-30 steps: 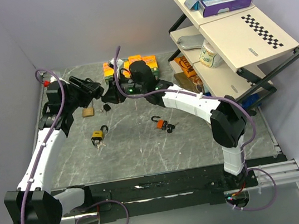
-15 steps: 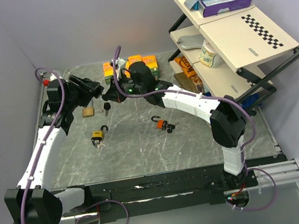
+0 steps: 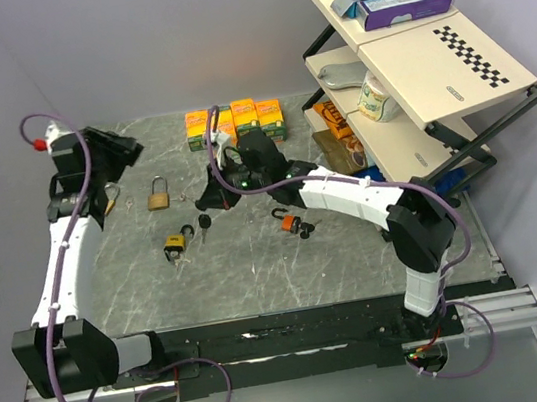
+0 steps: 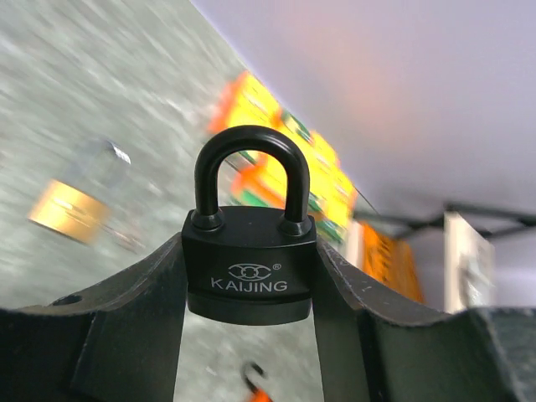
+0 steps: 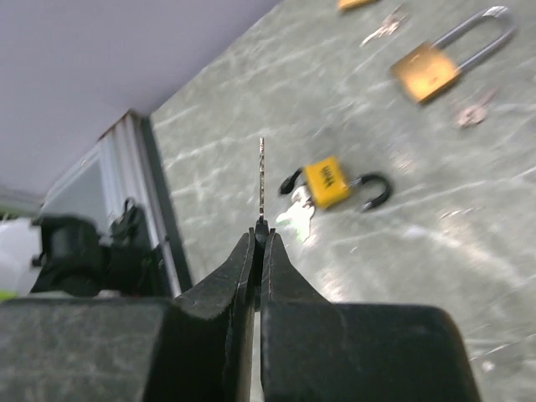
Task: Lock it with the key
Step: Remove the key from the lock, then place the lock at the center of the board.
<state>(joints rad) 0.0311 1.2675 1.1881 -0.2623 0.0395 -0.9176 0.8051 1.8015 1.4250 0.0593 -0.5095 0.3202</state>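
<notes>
My left gripper (image 4: 249, 289) is shut on a black padlock (image 4: 249, 255) marked KAIJING, gripped by the sides of its body with the closed shackle pointing away. In the top view this gripper (image 3: 122, 148) is raised at the far left of the table. My right gripper (image 5: 260, 237) is shut on a thin key (image 5: 260, 180) that sticks straight out from the fingertips. In the top view it (image 3: 211, 206) hovers near the table's middle, well apart from the black padlock.
A brass padlock (image 3: 157, 197), a yellow padlock with keys (image 3: 176, 243) and an orange padlock (image 3: 290, 222) lie on the grey table (image 3: 259, 273). Yellow and orange boxes (image 3: 236, 119) stand at the back. A tilted shelf rack (image 3: 411, 68) stands at the right.
The two grippers were close together at the back middle. My left gripper has swung back and left with the black padlock; my right gripper has moved nearer with the key.
</notes>
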